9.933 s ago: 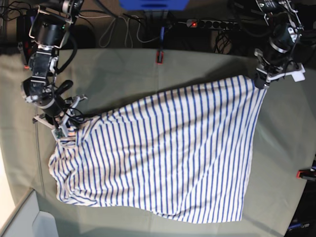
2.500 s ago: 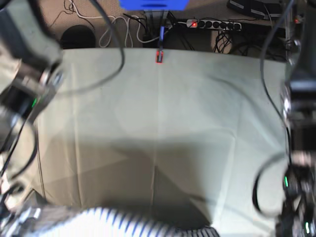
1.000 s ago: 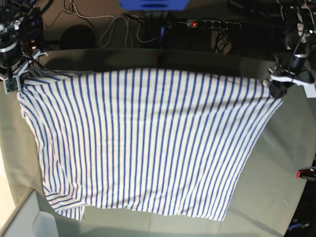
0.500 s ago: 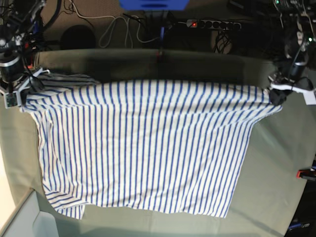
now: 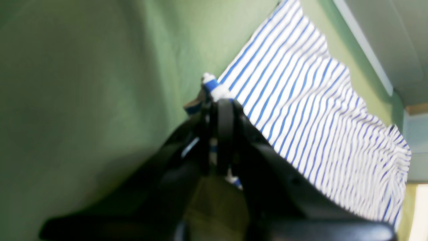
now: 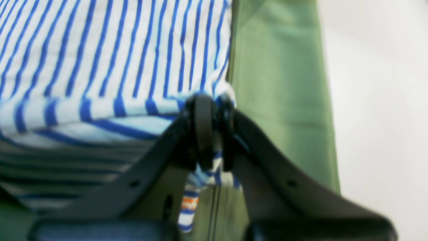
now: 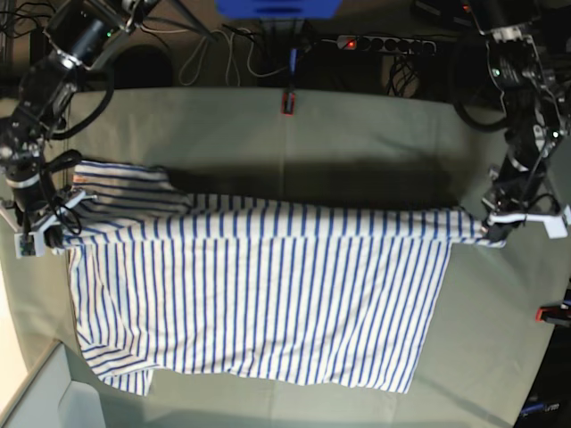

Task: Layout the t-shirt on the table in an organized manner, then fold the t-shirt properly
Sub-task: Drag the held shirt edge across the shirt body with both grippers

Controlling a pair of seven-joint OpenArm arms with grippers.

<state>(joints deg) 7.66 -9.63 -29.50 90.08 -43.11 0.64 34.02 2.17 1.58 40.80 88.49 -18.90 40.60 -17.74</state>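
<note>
Both grippers have risen since half a second ago, lifting the t-shirt (image 7: pixel 259 294). I confirm the left gripper (image 7: pixel 492 230) and right gripper (image 7: pixel 45 234) each pinch a far corner, right and left in the base view.

— What do we see of the arms?
— Black jointed segments with looping black cables; the left gripper (image 7: pixel 493 234) has a white bracket.
— And up close?
— The right gripper (image 6: pixel 211 134) has curved matte black fingers with small holes.

No text, label, brand, number or sign is legible in any view; the pictures are too blurred or distant.
</note>
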